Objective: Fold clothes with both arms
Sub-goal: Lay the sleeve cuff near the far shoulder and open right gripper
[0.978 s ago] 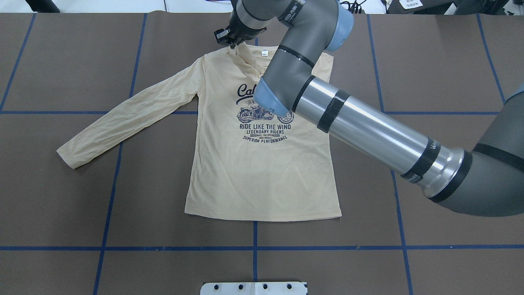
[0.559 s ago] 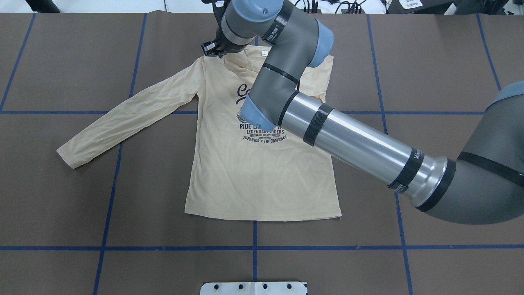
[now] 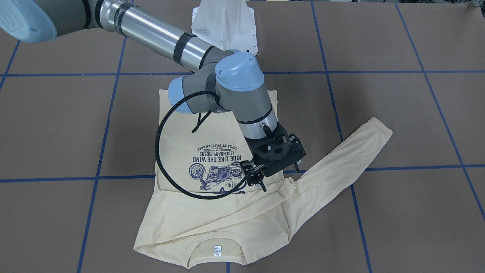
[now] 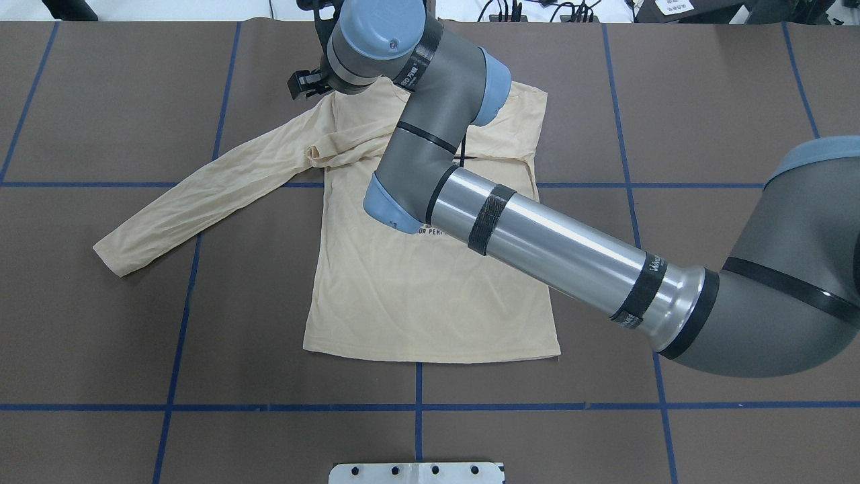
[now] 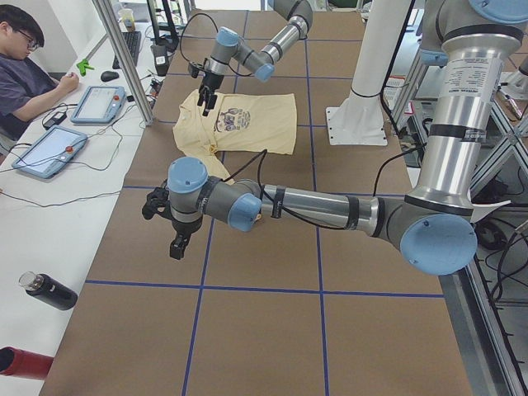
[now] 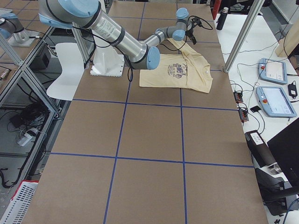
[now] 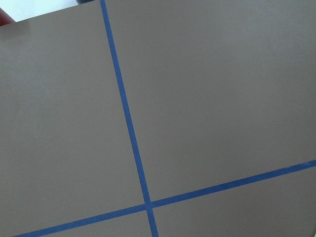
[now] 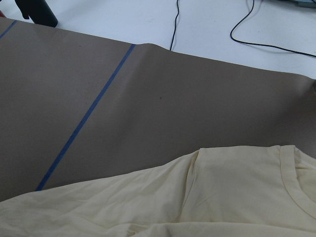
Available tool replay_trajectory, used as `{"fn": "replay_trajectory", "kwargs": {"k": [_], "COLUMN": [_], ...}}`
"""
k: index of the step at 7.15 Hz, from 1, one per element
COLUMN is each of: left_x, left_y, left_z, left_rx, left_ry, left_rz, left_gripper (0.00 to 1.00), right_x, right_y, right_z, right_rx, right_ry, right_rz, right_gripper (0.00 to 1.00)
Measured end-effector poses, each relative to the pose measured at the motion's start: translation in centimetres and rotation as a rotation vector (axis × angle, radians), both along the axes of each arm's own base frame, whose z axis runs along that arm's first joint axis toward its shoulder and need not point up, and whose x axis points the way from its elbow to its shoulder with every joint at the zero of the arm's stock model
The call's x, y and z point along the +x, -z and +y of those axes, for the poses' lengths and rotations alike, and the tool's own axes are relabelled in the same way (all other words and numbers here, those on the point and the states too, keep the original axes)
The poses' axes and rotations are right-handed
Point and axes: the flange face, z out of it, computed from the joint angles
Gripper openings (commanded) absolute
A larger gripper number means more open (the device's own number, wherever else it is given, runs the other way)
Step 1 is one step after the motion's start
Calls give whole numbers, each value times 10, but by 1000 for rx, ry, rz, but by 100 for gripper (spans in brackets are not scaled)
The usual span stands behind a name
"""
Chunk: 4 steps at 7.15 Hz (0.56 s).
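Note:
The cream-yellow shirt [image 4: 416, 296] lies print-up on the brown table. One sleeve [image 4: 201, 195] stretches out flat toward the overhead view's left. The other sleeve [image 3: 227, 220] is folded across the chest, and its cuff [image 3: 290, 182] rests near the far shoulder. My right arm reaches over the shirt. Its gripper [image 3: 257, 181] hovers just above the print beside that cuff, fingers wide apart with no cloth between them. In the overhead view the gripper [image 4: 299, 84] shows past the shoulder. My left gripper [image 5: 176, 246] hangs over bare table far from the shirt; I cannot tell whether it is open.
The white pedestal base [image 3: 223, 22] stands at the robot's edge of the table. A seated person [image 5: 25, 74] with tablets [image 5: 99, 103] is at a side desk, and a dark bottle [image 5: 49, 290] lies there. Blue tape lines [image 7: 128, 128] cross the brown table.
My right gripper swept leftward across the collar toward the stretched sleeve's shoulder. The cloth it held lifted now lies flat across the chest, hiding the top of the print.

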Motion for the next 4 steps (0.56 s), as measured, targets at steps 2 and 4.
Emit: {"fn": "replay_trajectory", "kwargs": {"k": [2, 4], "left_x": [25, 78], "left_y": [11, 25], "left_z": [3, 14], "left_rx": [-27, -75], "left_ry": [87, 164], "left_rz": [70, 129], "left_gripper": [100, 100], "right_x": [23, 82], "right_y": [2, -21], "right_z": [0, -5], "right_rx": [-111, -255], "right_ry": [0, 49], "right_rz": [38, 96], "right_gripper": [99, 99]}}
